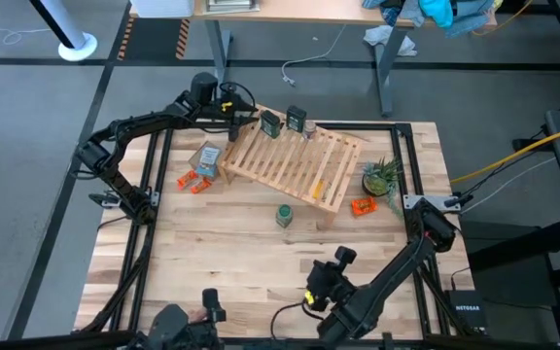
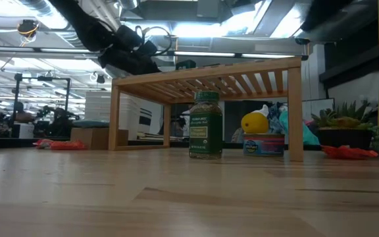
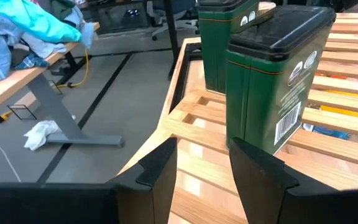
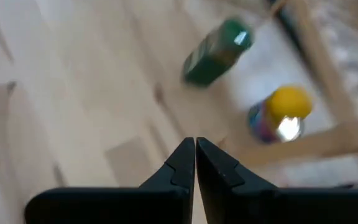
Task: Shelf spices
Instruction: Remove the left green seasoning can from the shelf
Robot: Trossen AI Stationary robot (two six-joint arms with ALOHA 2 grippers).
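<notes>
Left gripper (image 3: pixel 201 171) sits at the shelf's (image 1: pixel 299 160) far-left corner, about 11 o'clock on the table. My fingers stand partly apart and hold nothing; the nearer dark green tin (image 3: pixel 277 81) stands on the slats just beyond the fingertips, clear of both. My reading: the gap is that wide because it matches the tin's narrow side.

Second dark tin (image 3: pixel 225 43) stands just behind the first, toward the shelf's back edge. Both upright, long axis vertical, black lids up. Barcode face of the nearer tin turned toward my wrist camera. From above they read as two dark jars side by side along the shelf's back rail (image 1: pixel 282 122).

Round green jar (image 2: pixel 206 125) not yet shelved: upright on the tabletop just in front of the shelf, near table centre, cap up, label facing the low camera. A yellow-topped container (image 2: pixel 262 135) stands under the shelf behind it.

Right gripper (image 4: pixel 195 163) is moving at about 6 o'clock, fingers pressed together, empty, aimed toward the green jar.

The tiny clear jar: on the shelf, just right of the second dark tin.
</notes>
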